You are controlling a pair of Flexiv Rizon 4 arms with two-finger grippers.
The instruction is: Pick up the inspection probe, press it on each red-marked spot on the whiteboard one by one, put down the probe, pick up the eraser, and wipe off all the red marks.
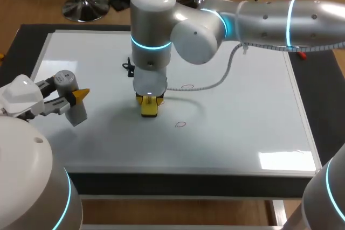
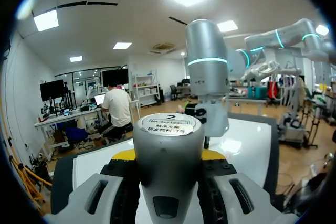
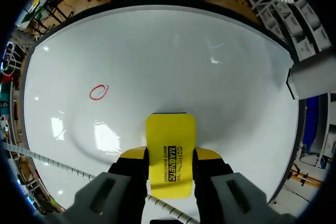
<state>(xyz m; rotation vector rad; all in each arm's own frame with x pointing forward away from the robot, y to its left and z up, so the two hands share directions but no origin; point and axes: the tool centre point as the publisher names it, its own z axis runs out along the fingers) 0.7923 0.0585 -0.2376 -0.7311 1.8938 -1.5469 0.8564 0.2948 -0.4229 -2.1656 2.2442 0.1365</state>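
**Grip state.** The right gripper (image 3: 170, 157) is closed on the yellow whiteboard eraser (image 3: 170, 129), one finger on each long side. The left gripper (image 2: 169, 157) clamps the grey inspection probe (image 2: 168, 145) across its shaft, below the flat labelled cap.

**Location.** The eraser is over the middle of the whiteboard (image 1: 242, 127). Contact with the board cannot be confirmed. The probe is held above the board's left part, well apart from the eraser.

**Handling.** The eraser appears to be a light, rigid block. The side grip looks sound, but press it flat, since a tilted pad probably wipes poorly. The probe looks stiff, smooth and rounded, so it could slip or twist under a loose clamp.

**Surface.** The board is glossy and flat and likely offers little friction. It rests on a dark table (image 1: 326, 111). Three red marks remain: one (image 1: 180, 124) partly hidden beside the eraser, two rings farther off.

**Clearance.** The right arm's spiral cable (image 1: 215, 83) hangs low beside one of the farther rings and may drag across it
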